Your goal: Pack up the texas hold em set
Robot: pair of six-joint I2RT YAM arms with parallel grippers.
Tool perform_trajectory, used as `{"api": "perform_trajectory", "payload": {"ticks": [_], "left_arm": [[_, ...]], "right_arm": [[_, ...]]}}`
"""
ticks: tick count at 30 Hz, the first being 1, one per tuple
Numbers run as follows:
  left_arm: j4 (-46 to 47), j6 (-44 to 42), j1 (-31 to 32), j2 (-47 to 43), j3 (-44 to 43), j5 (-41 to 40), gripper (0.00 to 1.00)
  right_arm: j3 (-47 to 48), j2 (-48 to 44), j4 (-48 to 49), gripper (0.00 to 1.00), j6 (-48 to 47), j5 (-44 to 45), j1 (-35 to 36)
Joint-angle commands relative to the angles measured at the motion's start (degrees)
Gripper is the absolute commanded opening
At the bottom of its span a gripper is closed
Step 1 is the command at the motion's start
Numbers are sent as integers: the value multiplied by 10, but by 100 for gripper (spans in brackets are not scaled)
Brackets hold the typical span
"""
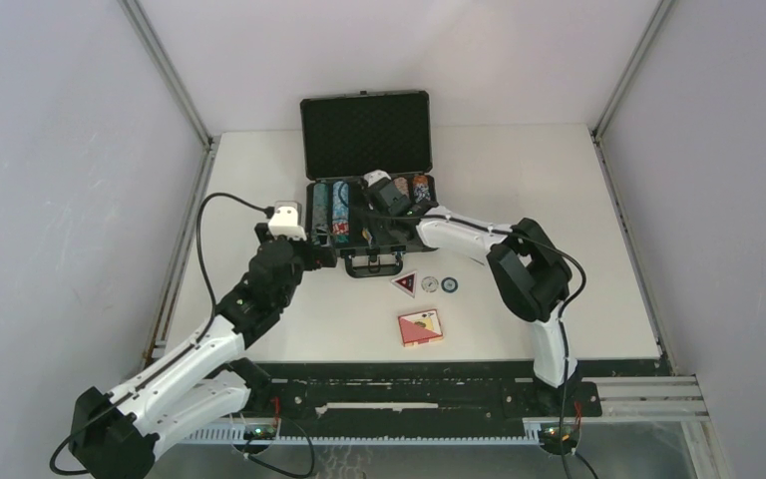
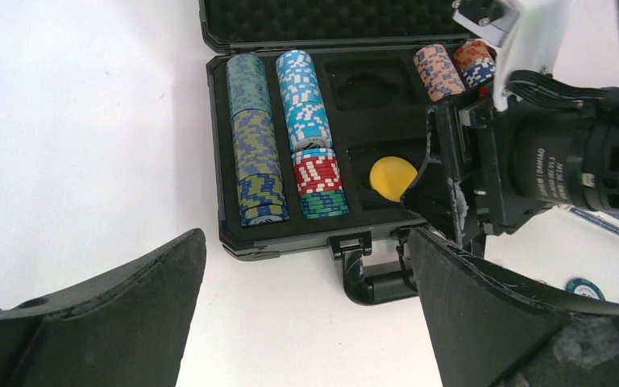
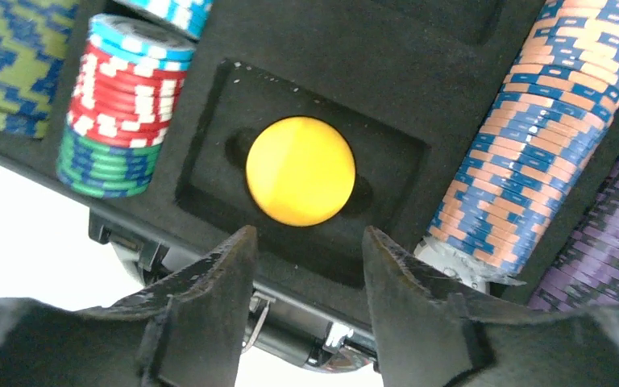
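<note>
- The right end effector (image 3: 306, 239) is seen with its fingers parted and nothing between them; nothing is held.
- Just beyond its fingertips a yellow round button (image 3: 300, 171) is seen lying flat in a rectangular foam compartment, apart from both fingers.
- To the right of that compartment an orange-and-blue chip row (image 3: 524, 145) is seated in its slot, with a purple chip row (image 3: 604, 250) beside it.
- To the left, a red-and-white chip stack (image 3: 125, 89) is set against a green chip stack (image 3: 101, 165) in one slot.
- The left end effector (image 2: 306, 322) is opened wide and is empty; it is held by the case's front left corner, left of the handle (image 2: 371, 274).
- A light-blue chip row (image 2: 302, 97) and a green, blue and yellow chip row (image 2: 254, 153) are seen filling the two leftmost slots.
- The black briefcase (image 1: 364, 130) is placed at the middle of the counter towards the far side, its foam-lined lid stood upright and its handle turned to the arms.
- On the counter in front of the case, a triangular button (image 1: 405, 284) and two small round buttons (image 1: 429, 283) (image 1: 449, 284) are laid in a line, close together.
- A red card deck (image 1: 420, 327) is left flat nearer the arms, apart from the buttons and outside the case.
</note>
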State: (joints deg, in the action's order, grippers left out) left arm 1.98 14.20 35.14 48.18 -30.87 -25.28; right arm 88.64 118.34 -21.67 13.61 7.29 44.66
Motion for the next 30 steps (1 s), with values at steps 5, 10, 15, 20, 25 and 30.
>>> {"api": "perform_trajectory", "payload": {"ticks": [5, 10, 15, 20, 25, 30], "left_arm": [[10, 6, 4, -14, -1, 7, 100], [11, 7, 4, -17, 1, 4, 100], [11, 9, 4, -12, 1, 9, 100], [10, 9, 4, -19, 3, 3, 100], [10, 8, 4, -22, 5, 0, 100], [10, 5, 4, -26, 6, -5, 100]], "right_arm": [[-71, -54, 55, 67, -103, -39, 42], [-97, -68, 56, 52, -93, -63, 35], [-97, -48, 52, 32, -84, -87, 23], [-94, -26, 38, 30, -111, -114, 21], [-86, -9, 10, 67, -180, -101, 21], [-87, -6, 6, 72, -254, -101, 29]]}}
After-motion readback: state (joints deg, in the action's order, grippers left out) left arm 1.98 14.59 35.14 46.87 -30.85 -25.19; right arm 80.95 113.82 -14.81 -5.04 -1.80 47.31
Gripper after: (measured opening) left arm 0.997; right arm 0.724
